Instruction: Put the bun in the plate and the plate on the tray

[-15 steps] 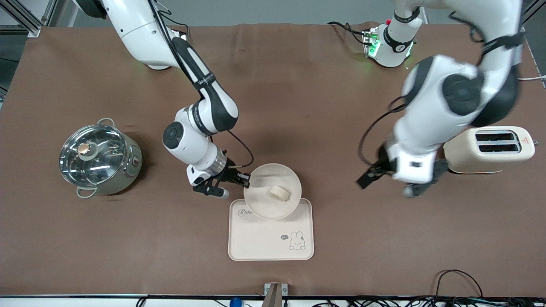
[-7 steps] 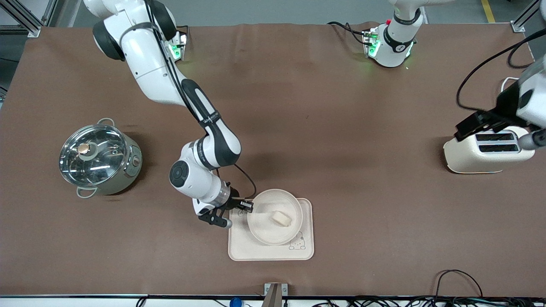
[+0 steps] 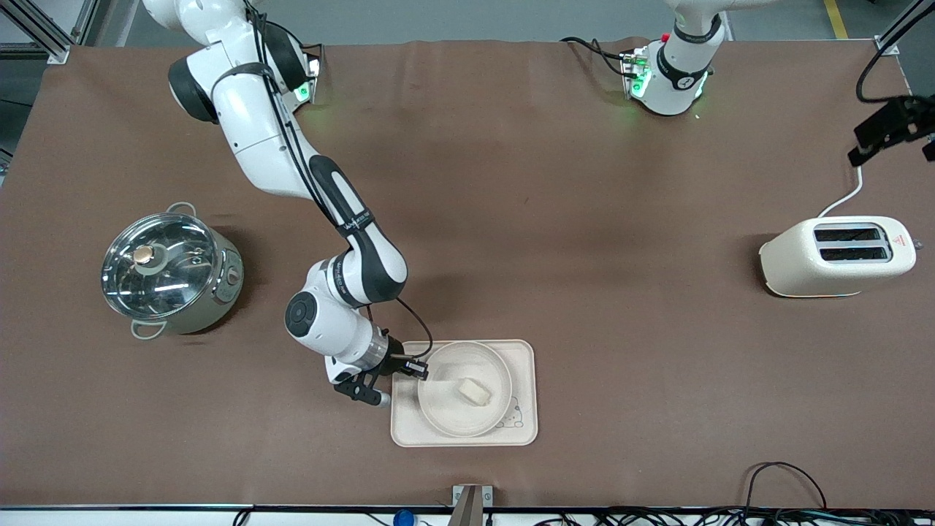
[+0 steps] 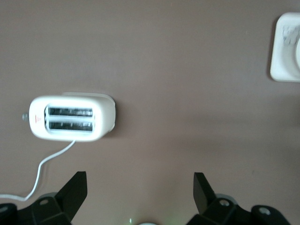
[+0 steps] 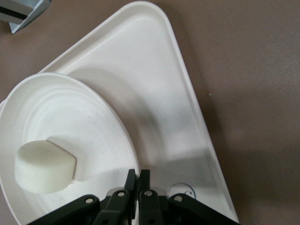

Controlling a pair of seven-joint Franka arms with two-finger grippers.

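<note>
While our right gripper (image 3: 422,371) pinches the plate (image 3: 447,409) rim, that dish — bun (image 3: 475,391) inside — sits over the tray (image 3: 527,431) near the worktop's camera-side edge, ready for release. Our left gripper (image 4: 140,187) waits spread and empty, high by the toaster (image 3: 837,256).

The plate (image 3: 463,389) hides the tray's (image 3: 523,436) script; the left pincer (image 3: 922,139) runs off the front view's edge.

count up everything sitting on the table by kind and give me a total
Bun: 1
Plate: 1
Tray: 1
Pot: 1
Toaster: 1
Total: 5
</note>
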